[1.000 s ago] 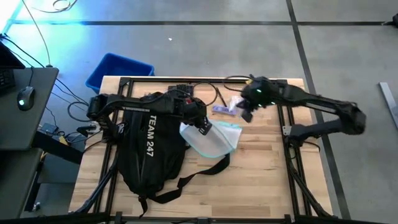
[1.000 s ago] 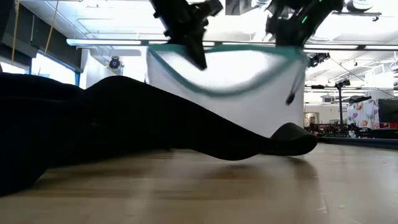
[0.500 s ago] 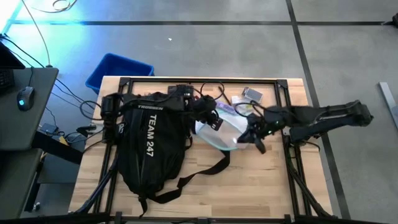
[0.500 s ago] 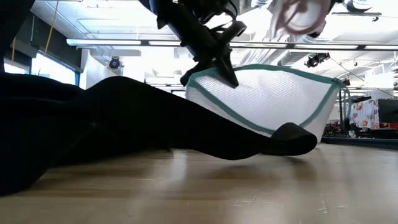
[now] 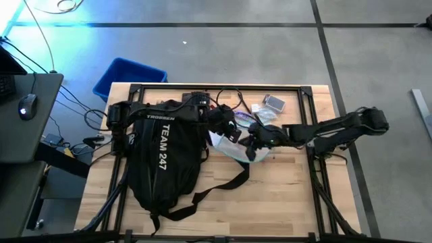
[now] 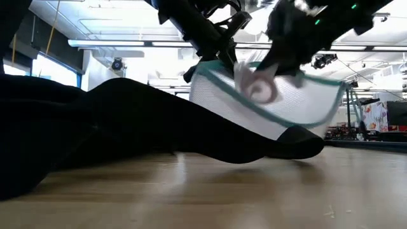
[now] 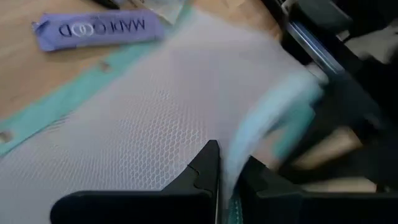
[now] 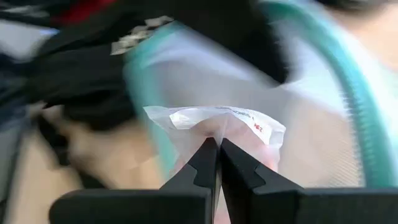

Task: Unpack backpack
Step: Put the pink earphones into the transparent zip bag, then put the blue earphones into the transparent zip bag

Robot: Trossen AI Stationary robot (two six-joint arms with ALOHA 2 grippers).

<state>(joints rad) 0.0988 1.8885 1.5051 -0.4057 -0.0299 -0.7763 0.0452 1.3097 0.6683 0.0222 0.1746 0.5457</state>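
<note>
My left gripper (image 5: 226,129) is clamped on the mesh pouch (image 5: 236,145), my right gripper (image 5: 251,147) is clamped on a clear packet (image 8: 214,127), and the backpack (image 5: 162,158) lies at nine o'clock, nearer my left arm.

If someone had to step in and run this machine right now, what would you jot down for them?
Left gripper: jaws shut on the white mesh bag, held up beside the backpack.
Right gripper: jaws shut on a clear plastic packet, at the mesh bag.
Backpack lies flat on the table.
Done: mesh bag is out; a purple bar and a small card pack lie on the table.
Left: set down the packet and bag; whether the backpack holds more cannot be seen.
</note>
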